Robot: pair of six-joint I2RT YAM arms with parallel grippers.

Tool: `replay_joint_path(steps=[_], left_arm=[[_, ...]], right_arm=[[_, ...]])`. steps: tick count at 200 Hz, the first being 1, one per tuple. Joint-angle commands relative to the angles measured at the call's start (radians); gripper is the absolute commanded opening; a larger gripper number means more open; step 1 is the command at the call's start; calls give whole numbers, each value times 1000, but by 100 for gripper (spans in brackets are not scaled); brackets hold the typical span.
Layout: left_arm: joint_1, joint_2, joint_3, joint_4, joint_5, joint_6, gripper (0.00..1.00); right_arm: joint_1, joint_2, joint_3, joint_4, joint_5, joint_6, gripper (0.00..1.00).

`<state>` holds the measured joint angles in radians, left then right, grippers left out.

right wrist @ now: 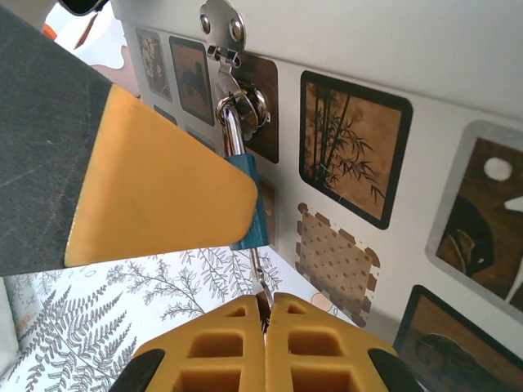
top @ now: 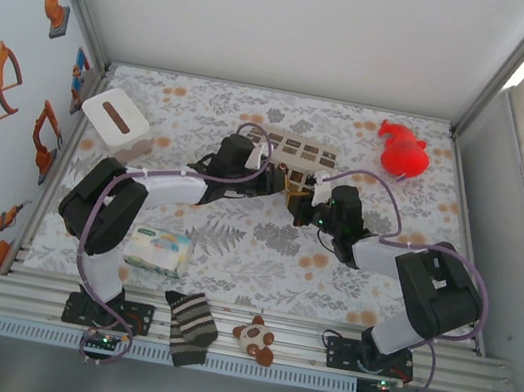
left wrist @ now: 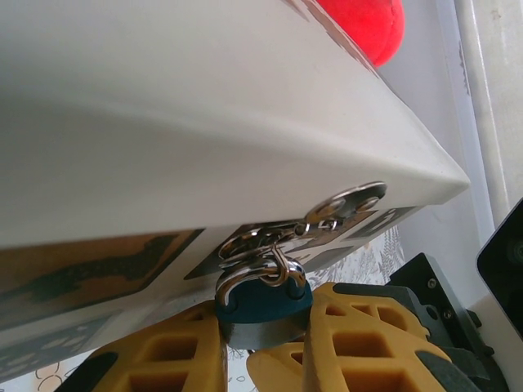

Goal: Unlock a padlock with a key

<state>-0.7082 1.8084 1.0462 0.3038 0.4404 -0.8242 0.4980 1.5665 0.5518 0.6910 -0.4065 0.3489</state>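
Now the padlock (left wrist: 263, 304), a small block with a blue top and a grey metal base, hangs from the front of the box (left wrist: 204, 122). Its shiny curved shackle (left wrist: 257, 265) passes through a steel hasp (left wrist: 343, 204). The left gripper (left wrist: 263, 343) is closed narrowly on the padlock, with the yellow ribbed fingers (left wrist: 163, 359) pressing both of its sides. From the right wrist, one flat yellow pad (right wrist: 163, 188) of this gripper covers most of the blue body. The right gripper (right wrist: 265, 314) has its fingers fully together on a thin metal key (right wrist: 259, 282), which points up to the bottom of the padlock. The box is smooth and cream, with square pictures in brown; one shows bamboo (right wrist: 351, 147), another a dotted pattern (right wrist: 335, 257). It stands in the middle of a cloth (top: 253, 245) with a grey leaf print. Around it are a red toy (top: 402, 150) at the far right, a white tissue box (top: 113, 117) at the far left, a tissue pack (top: 156, 250) near the left arm, and a striped sock (top: 187, 330) and a bear toy (top: 255, 337) on the near rail. The print on the pack is too small to read.
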Motion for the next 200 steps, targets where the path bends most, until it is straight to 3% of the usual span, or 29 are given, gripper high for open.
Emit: replay_joint_path(steps=[1,47,72,121,200], left_arm=[[-38,52,-18,-7,36,0,23],[-39,65,-29,-29,27,4,23],[-44,76,-29,-12,33,-9,23],[-47,86,-20,21,47,-45,23],[-53,154,7,52,60,-72,23]], right_arm=[[28,-66,69,195,-135,-9,0],[24,-90,64,167,-88,-87,0],[24,-87,79,150,-111,-80,0],[24,-95,23,160,23,-82,0],[14,-99,-24,184,56,-10,0]])
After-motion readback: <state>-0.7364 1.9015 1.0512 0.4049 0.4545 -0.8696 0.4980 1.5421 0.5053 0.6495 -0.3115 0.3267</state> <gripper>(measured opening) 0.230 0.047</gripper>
